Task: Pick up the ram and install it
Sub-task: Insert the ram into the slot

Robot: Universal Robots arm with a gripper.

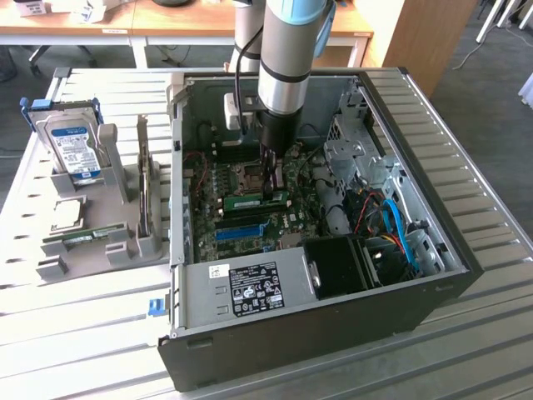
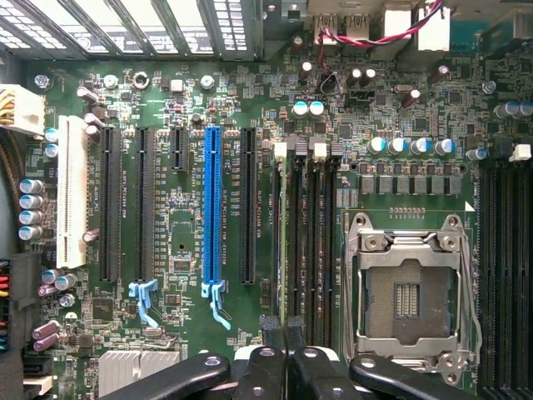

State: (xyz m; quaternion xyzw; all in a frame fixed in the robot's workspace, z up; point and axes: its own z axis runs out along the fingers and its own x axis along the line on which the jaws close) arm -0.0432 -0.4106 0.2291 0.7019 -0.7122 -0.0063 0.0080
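The gripper [image 2: 283, 329], fingers pressed nearly together, pinches the ram [image 2: 282, 242] standing in a DIMM slot near the empty CPU socket [image 2: 408, 292]. Held near 1 end, it could seat crookedly, leaving the far latch [image 2: 281, 150] unclicked.

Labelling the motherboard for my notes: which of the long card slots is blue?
The blue slot, standing between black slots; one white slot ends the row.

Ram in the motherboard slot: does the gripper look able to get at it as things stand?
Probably yes. The gripper, fingers shut, hangs inside the open case right above the ram, and nothing shows between them.
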